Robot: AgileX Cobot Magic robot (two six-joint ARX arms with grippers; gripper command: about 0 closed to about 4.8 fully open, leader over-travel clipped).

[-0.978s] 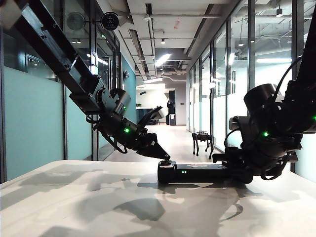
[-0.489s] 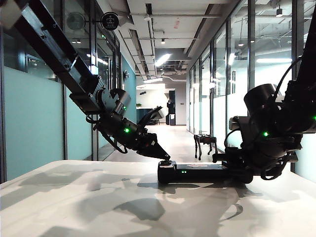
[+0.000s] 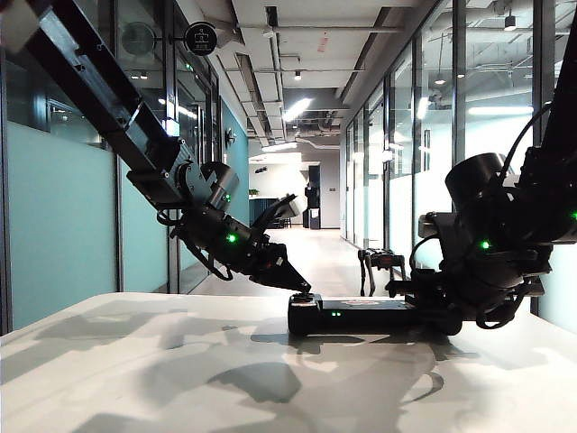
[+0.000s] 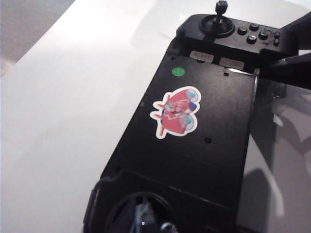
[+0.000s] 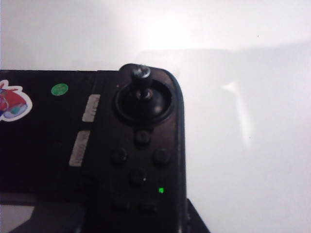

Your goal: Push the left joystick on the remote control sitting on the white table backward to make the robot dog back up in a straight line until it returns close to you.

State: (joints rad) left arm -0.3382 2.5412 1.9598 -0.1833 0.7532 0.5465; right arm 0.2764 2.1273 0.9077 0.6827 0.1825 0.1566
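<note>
The black remote control (image 3: 361, 314) lies on the white table (image 3: 135, 361), red-and-white sticker (image 4: 176, 111) facing up. My left gripper (image 3: 300, 289) slants down from the left. Its fingers meet in one point, shut, and the tip rests on the left joystick (image 3: 304, 296). In the left wrist view that stick (image 4: 144, 213) leans in its round well. My right gripper (image 3: 420, 305) is partly open at the controller's other end, its fingers (image 4: 286, 70) lying either side of it near the twin stick (image 5: 141, 74). The robot dog (image 3: 383, 263) stands in the corridor behind the table.
Glass walls (image 3: 63, 207) line both sides of the corridor where the dog stands. The table's far rounded edge (image 3: 180, 296) lies just behind the controller. My left arm's links (image 3: 117, 108) hang over the table's left half.
The robot dog has come nearer along the corridor, showing larger and further right. Both arms and the controller have kept still.
</note>
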